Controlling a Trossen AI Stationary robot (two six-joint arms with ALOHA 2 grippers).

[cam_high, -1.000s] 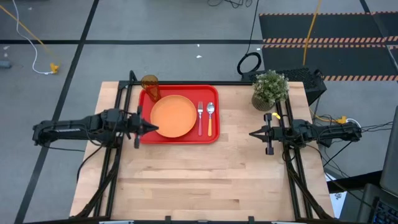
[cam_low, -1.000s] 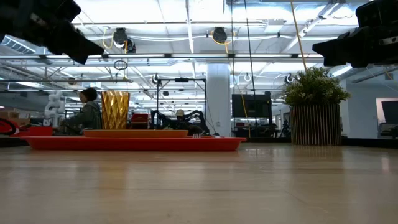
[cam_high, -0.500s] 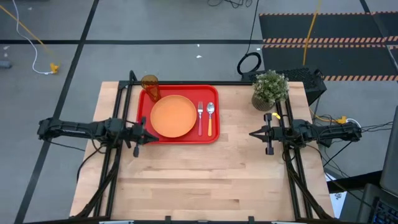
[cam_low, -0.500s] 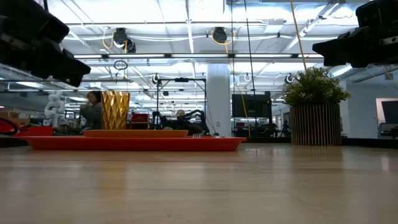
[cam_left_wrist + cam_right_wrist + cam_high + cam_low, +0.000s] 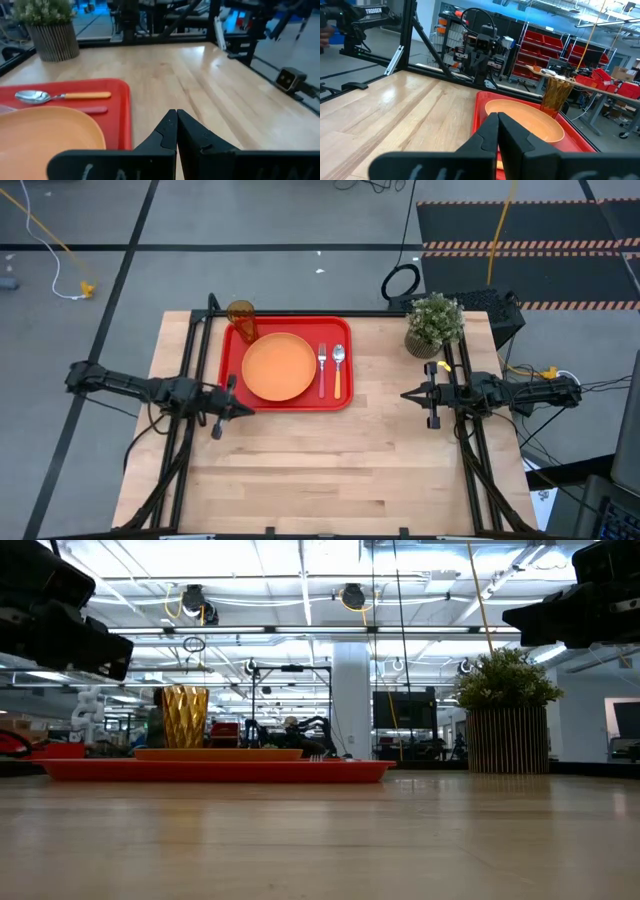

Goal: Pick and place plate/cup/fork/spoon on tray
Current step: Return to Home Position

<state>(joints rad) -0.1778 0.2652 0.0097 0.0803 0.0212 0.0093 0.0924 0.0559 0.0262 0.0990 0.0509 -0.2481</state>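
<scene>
The red tray (image 5: 342, 402) lies at the table's far middle. On it rest the orange plate (image 5: 277, 366), the fork (image 5: 322, 368) with its pink handle, and the spoon (image 5: 339, 370) with its orange handle. The amber cup (image 5: 241, 319) stands upright at the tray's far left corner. My left gripper (image 5: 250, 410) is shut and empty, above the table just off the tray's near left corner. My right gripper (image 5: 404, 394) is shut and empty, to the right of the tray. The left wrist view shows the plate (image 5: 45, 135) and spoon (image 5: 55, 95).
A potted green plant (image 5: 434, 324) stands at the far right, close to my right arm. Bare wooden table (image 5: 330, 470) spreads over the whole near half. Black frame rails run along the table's left and right sides.
My left gripper has drawn back from the plate's left side toward the table's near left, ending just off the tray's near left corner; it stays shut. The plate, cup, fork and spoon have kept still.
</scene>
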